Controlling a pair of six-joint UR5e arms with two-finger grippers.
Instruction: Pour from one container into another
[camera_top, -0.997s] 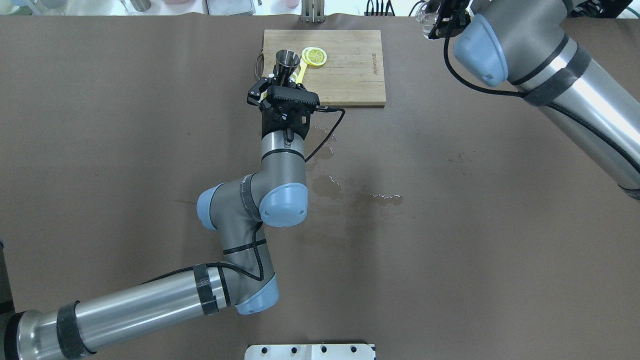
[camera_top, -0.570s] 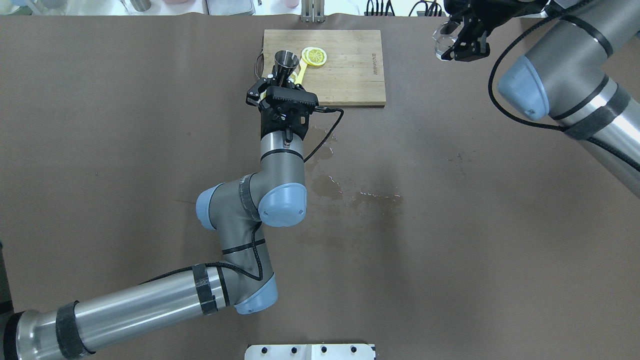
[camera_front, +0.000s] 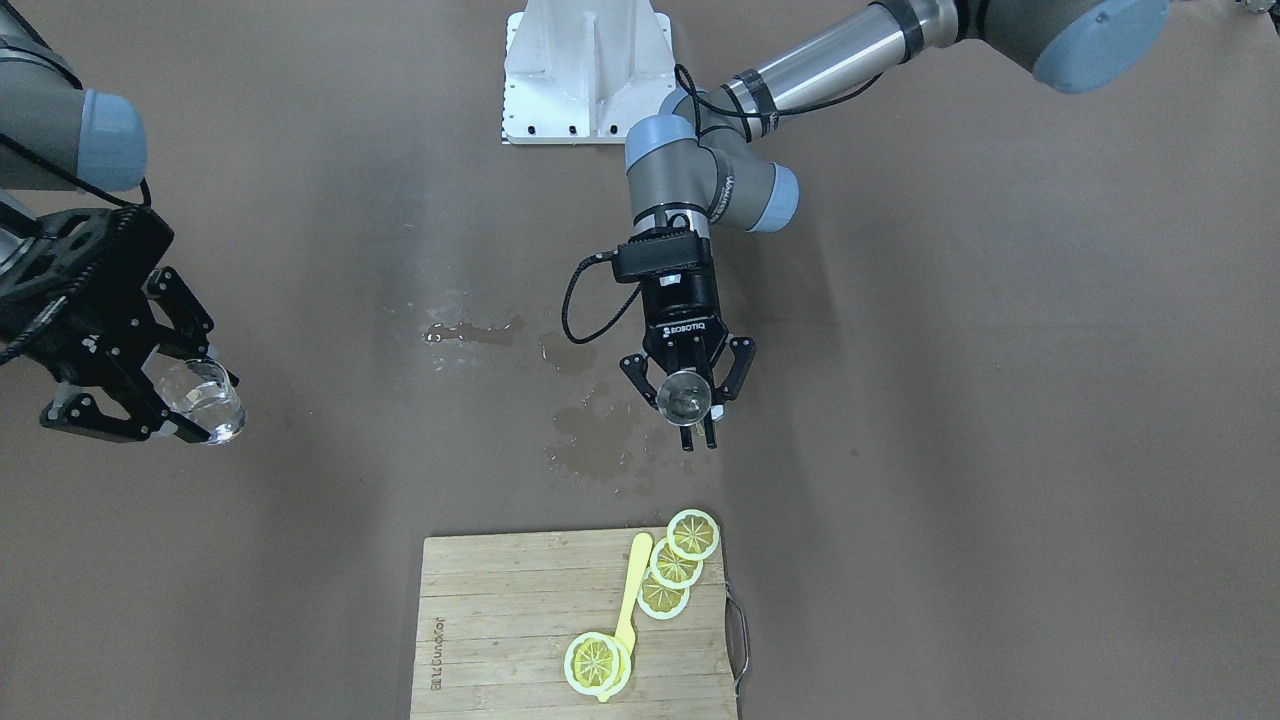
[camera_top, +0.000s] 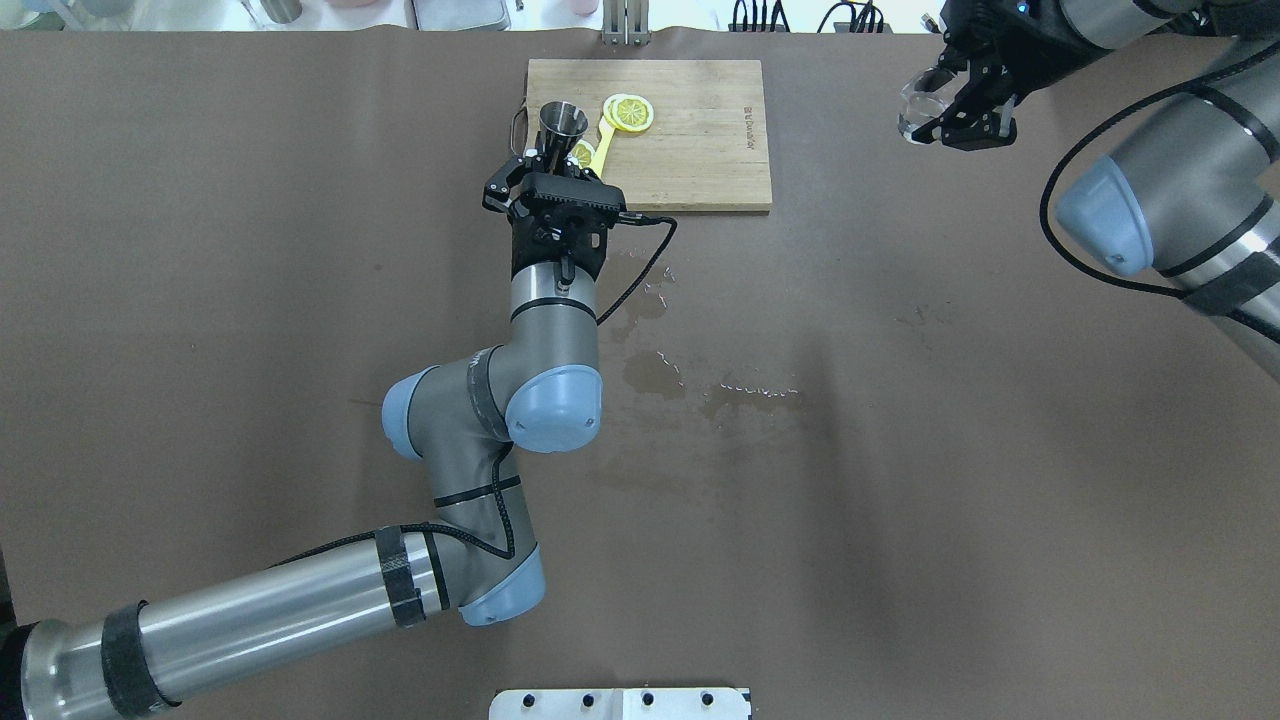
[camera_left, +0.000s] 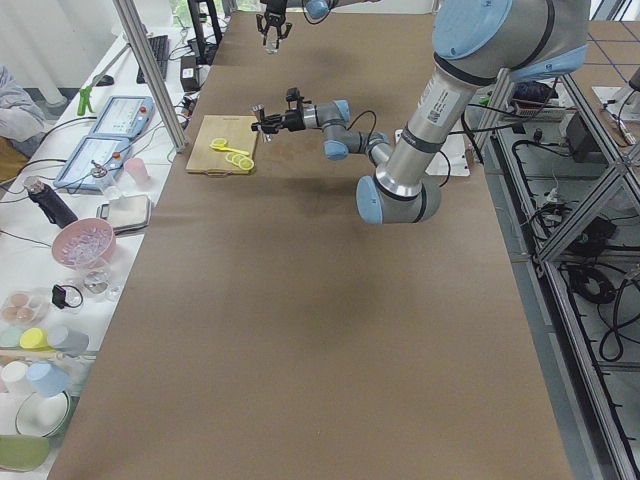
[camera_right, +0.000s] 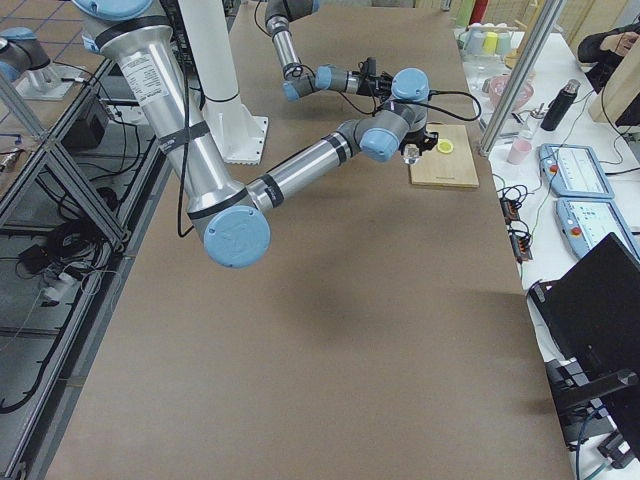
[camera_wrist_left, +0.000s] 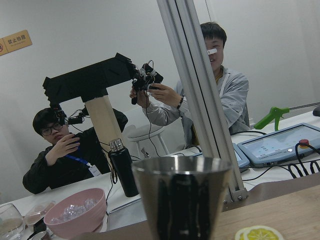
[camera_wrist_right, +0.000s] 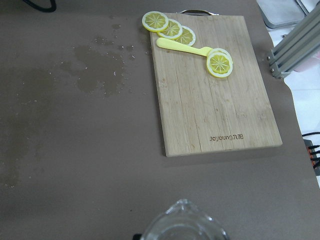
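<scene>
Jigger (camera_top: 563, 122) upright, mouth up, in left hand (camera_top: 552, 160), right hand (camera_front: 213, 407) holding cup (camera_front: 200, 397)

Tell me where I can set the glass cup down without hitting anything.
Bare table lies between the cutting board and the right gripper holding the glass cup; the board's logo half is also bare. Crowded: the board's other end, with lemon slices, and the jigger held by the left gripper. Wet patches mid-table.

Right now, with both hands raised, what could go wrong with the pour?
The glass in the right hand is far from the metal cup in the left hand, so liquid may slosh on the way. The metal cup's mouth is small, so the stream could miss. Wet patches already mark the table.
</scene>
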